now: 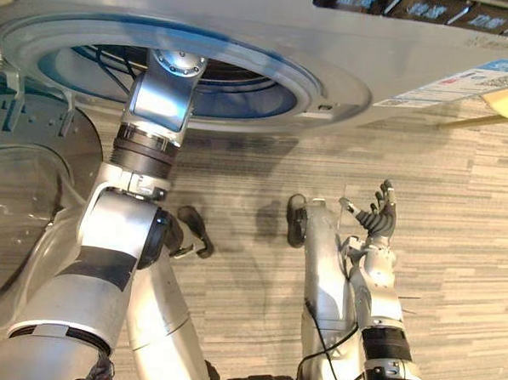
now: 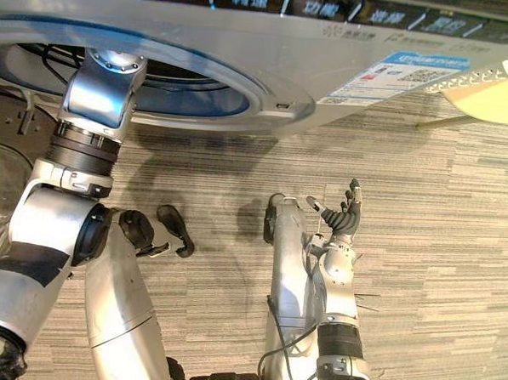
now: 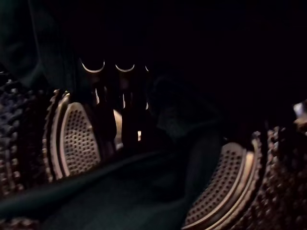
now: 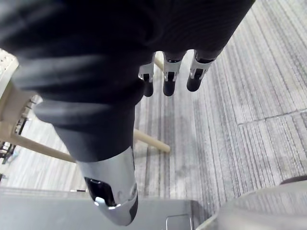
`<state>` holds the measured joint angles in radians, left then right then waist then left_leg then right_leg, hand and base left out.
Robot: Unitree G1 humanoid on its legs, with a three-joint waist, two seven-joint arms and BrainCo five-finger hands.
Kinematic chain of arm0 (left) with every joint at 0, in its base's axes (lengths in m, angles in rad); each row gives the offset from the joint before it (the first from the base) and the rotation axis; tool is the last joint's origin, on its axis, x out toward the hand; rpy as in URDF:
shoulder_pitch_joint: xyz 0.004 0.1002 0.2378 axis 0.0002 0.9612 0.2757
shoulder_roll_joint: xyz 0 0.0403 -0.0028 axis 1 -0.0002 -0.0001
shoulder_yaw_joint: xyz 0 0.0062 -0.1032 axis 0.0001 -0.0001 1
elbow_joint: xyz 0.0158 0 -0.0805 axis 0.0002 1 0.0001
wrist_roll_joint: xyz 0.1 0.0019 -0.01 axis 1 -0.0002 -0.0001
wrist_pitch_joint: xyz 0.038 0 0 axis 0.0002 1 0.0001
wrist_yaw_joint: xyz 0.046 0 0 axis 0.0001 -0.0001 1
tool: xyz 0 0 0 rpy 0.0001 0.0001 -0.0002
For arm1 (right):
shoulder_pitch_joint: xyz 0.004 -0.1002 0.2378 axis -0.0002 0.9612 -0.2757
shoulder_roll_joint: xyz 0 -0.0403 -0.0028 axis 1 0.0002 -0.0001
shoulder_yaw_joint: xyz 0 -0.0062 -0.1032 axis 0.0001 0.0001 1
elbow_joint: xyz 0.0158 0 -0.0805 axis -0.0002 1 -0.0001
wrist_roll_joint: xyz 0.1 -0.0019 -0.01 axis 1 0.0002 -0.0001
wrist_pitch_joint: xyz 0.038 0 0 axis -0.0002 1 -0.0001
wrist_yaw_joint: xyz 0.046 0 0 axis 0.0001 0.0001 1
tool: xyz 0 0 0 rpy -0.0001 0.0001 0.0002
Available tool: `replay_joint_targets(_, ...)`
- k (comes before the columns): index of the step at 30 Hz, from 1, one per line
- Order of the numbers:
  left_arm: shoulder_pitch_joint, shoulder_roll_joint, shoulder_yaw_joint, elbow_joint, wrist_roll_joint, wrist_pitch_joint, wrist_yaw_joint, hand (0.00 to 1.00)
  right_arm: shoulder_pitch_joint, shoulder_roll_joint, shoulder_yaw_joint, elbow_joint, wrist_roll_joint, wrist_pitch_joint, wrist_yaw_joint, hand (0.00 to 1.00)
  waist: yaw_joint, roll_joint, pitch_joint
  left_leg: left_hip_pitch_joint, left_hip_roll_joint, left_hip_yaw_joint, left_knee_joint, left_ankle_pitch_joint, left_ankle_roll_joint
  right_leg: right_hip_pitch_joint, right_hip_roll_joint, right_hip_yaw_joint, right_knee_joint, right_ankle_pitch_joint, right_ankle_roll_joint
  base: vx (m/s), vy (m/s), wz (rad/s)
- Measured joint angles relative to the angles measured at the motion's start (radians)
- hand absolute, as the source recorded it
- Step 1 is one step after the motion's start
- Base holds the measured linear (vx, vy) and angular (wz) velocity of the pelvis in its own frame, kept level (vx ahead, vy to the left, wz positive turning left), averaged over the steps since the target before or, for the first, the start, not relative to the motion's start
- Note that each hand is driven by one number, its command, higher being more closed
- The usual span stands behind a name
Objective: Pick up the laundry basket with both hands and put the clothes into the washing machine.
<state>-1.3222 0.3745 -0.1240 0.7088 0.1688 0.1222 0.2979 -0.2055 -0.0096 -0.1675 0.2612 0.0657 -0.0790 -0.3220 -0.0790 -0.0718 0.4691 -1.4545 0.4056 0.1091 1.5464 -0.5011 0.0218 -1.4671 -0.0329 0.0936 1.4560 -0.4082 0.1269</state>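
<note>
Drum [image 3: 79,139] of silver washing machine [image 1: 345,84] holds your left hand [image 3: 108,112] beside dark green cloth [image 3: 120,191]; grip too dark to tell. Right hand [image 1: 377,220] loose, empty.

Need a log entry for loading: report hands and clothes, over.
Left hand inside washing machine drum, grip unreadable in the dark. Right hand open, idle over floor. Dark cloth lies in drum beside left hand. Door open, left side.

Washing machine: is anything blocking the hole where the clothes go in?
No, nothing visible. The door is swung open to the left, and the left arm reaches through the opening into the drum, where dark cloth lies.
</note>
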Motion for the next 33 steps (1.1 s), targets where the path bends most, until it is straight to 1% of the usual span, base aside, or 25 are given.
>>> replay_joint_targets(1, 0.0, 0.004, 0.001, 0.015, 0.0, 0.005, -0.024, 0.0, 0.004, 0.0, 0.0, 0.002, 0.016, 0.002, 0.002, 0.0, 0.0, 0.0, 0.0, 0.0, 0.0, 0.0, 0.001, 0.0, 0.0, 0.0, 0.0, 0.0, 0.002, 0.0, 0.0, 0.0, 0.0, 0.0)
replay_joint_targets(5, -0.003, 0.004, 0.02, 0.033, 0.001, 0.012, -0.072, 0.0, 0.008, -0.001, -0.001, 0.003, 0.042, 0.011, 0.025, 0.0, 0.0, -0.001, 0.0, 0.002, -0.002, -0.006, 0.0, 0.001, -0.002, 0.005, -0.002, -0.003, 0.003, 0.0, 0.0, 0.0, 0.0, 0.0)
replay_joint_targets(9, 0.005, -0.002, 0.052, 0.025, -0.002, 0.013, -0.086, 0.0, 0.008, 0.0, 0.001, 0.005, 0.046, 0.018, 0.042, 0.0, 0.003, -0.002, -0.001, 0.03, -0.005, -0.009, -0.021, 0.006, -0.008, 0.037, -0.004, -0.01, -0.017, 0.003, -0.005, 0.0, 0.0, 0.0)
replay_joint_targets(10, 0.028, -0.004, 0.066, -0.012, -0.002, 0.011, -0.083, 0.0, 0.007, 0.005, 0.009, 0.005, 0.046, 0.019, 0.043, 0.0, 0.005, -0.003, -0.003, 0.051, -0.007, -0.005, -0.041, 0.01, -0.012, 0.056, -0.006, -0.013, -0.035, 0.005, -0.009, 0.01, -0.029, 0.03)
replay_joint_targets(12, 0.101, -0.016, 0.097, -0.111, -0.012, -0.006, -0.074, 0.0, 0.006, 0.013, 0.015, 0.005, 0.046, 0.024, 0.043, 0.0, 0.01, -0.004, -0.004, 0.089, -0.01, 0.003, -0.088, 0.024, -0.018, 0.093, -0.011, -0.022, -0.077, 0.011, -0.018, 0.02, -0.056, 0.09)
replay_joint_targets(14, 0.257, -0.034, 0.135, -0.218, -0.054, -0.036, -0.054, 0.0, 0.006, 0.014, 0.019, 0.005, 0.046, 0.031, 0.042, 0.0, 0.012, -0.003, -0.005, 0.155, -0.025, 0.004, -0.165, 0.05, -0.033, 0.165, -0.023, -0.044, -0.141, 0.019, -0.03, 0.02, -0.061, 0.19)
replay_joint_targets(15, 0.302, -0.045, 0.14, -0.234, -0.063, -0.042, -0.047, 0.0, 0.006, 0.014, 0.017, 0.005, 0.046, 0.033, 0.042, 0.0, 0.012, -0.003, -0.006, 0.175, -0.025, 0.006, -0.186, 0.057, -0.036, 0.186, -0.024, -0.051, -0.161, 0.022, -0.035, 0.05, -0.087, 0.13)
replay_joint_targets(17, 0.52, -0.109, 0.181, -0.29, -0.103, -0.048, -0.029, 0.0, 0.011, 0.014, 0.014, 0.004, 0.045, 0.049, 0.041, 0.0, 0.032, -0.006, -0.01, 0.274, -0.036, 0.012, -0.278, 0.079, -0.057, 0.285, -0.024, -0.069, -0.245, 0.029, -0.045, 0.08, -0.103, 0.1)
replay_joint_targets(18, 0.584, -0.13, 0.186, -0.305, -0.119, -0.048, -0.028, 0.0, 0.016, 0.015, 0.01, 0.003, 0.045, 0.052, 0.041, 0.0, 0.037, -0.005, -0.014, 0.301, -0.039, 0.016, -0.303, 0.086, -0.061, 0.311, -0.026, -0.073, -0.266, 0.031, -0.049, 0.1, -0.094, 0.16)
replay_joint_targets(19, 0.714, -0.183, 0.197, -0.334, -0.137, -0.051, -0.028, 0.0, 0.031, 0.017, 0.001, 0.003, 0.044, 0.061, 0.04, 0.0, 0.044, -0.005, -0.045, 0.338, -0.042, 0.027, -0.357, 0.1, -0.065, 0.344, -0.031, -0.084, -0.312, 0.036, -0.057, 0.09, -0.081, 0.14)
replay_joint_targets(20, 0.779, -0.207, 0.205, -0.345, -0.141, -0.051, -0.027, 0.0, 0.038, 0.019, -0.001, 0.003, 0.043, 0.064, 0.04, 0.0, 0.047, -0.004, -0.058, 0.358, -0.044, 0.031, -0.384, 0.108, -0.067, 0.365, -0.034, -0.09, -0.336, 0.038, -0.06, 0.14, -0.098, 0.19)
replay_joint_targets(22, 0.996, -0.278, 0.215, -0.351, -0.179, -0.052, -0.036, 0.0, 0.065, 0.024, -0.001, 0.004, 0.041, 0.076, 0.04, 0.0, 0.064, -0.003, -0.071, 0.484, -0.061, 0.036, -0.486, 0.132, -0.086, 0.494, -0.037, -0.112, -0.427, 0.047, -0.07, 0.16, -0.077, 0.19)
replay_joint_targets(23, 1.045, -0.293, 0.215, -0.351, -0.186, -0.052, -0.036, 0.0, 0.076, 0.025, -0.001, 0.006, 0.041, 0.083, 0.041, 0.0, 0.069, -0.002, -0.083, 0.513, -0.063, 0.039, -0.513, 0.137, -0.09, 0.525, -0.038, -0.12, -0.452, 0.049, -0.073, 0.19, -0.076, 0.21)
replay_joint_targets(24, 1.145, -0.317, 0.215, -0.353, -0.199, -0.052, -0.044, 0.0, 0.106, 0.025, -0.001, 0.018, 0.038, 0.09, 0.042, 0.0, 0.078, -0.002, -0.106, 0.595, -0.078, 0.046, -0.584, 0.156, -0.098, 0.606, -0.043, -0.124, -0.515, 0.061, -0.073, 0.17, -0.063, 0.18)
replay_joint_targets(26, 1.223, -0.326, 0.213, -0.35, -0.198, -0.054, -0.062, 0.0, 0.134, 0.023, -0.001, 0.046, 0.033, 0.092, 0.043, 0.0, 0.095, -0.001, -0.112, 0.706, -0.086, 0.066, -0.67, 0.176, -0.104, 0.712, -0.044, -0.129, -0.595, 0.078, -0.072, 0.17, -0.042, 0.13)
replay_joint_targets(27, 1.275, -0.333, 0.216, -0.337, -0.197, -0.062, -0.075, 0.0, 0.151, 0.023, -0.001, 0.082, 0.021, 0.097, 0.045, 0.0, 0.096, 0.004, -0.12, 0.793, -0.1, 0.077, -0.747, 0.197, -0.105, 0.801, -0.047, -0.14, -0.672, 0.096, -0.067, 0.17, -0.02, 0.15)
replay_joint_targets(30, 1.344, -0.34, 0.236, -0.237, -0.195, -0.068, -0.101, 0.0, 0.207, 0.021, -0.003, 0.175, 0.002, 0.109, 0.065, 0.0, 0.097, 0.021, -0.187, 0.94, -0.124, 0.11, -0.899, 0.242, -0.104, 0.954, -0.052, -0.154, -0.838, 0.149, -0.061, 0.18, 0.029, 0.09)
replay_joint_targets(31, 1.351, -0.343, 0.26, -0.176, -0.185, -0.067, -0.105, 0.0, 0.224, 0.022, -0.005, 0.211, 0.002, 0.11, 0.068, 0.0, 0.096, 0.028, -0.21, 1.0, -0.128, 0.124, -0.953, 0.256, -0.104, 1.017, -0.054, -0.154, -0.903, 0.172, -0.055, 0.15, 0.053, -0.05)
replay_joint_targets(33, 1.354, -0.342, 0.287, -0.078, -0.149, -0.067, -0.123, 0.0, 0.243, 0.022, -0.026, 0.28, 0.0, 0.11, 0.084, 0.0, 0.096, 0.044, -0.252, 1.081, -0.134, 0.151, -1.023, 0.271, -0.102, 1.106, -0.051, -0.152, -1.011, 0.211, -0.048, 0.14, 0.07, -0.12)
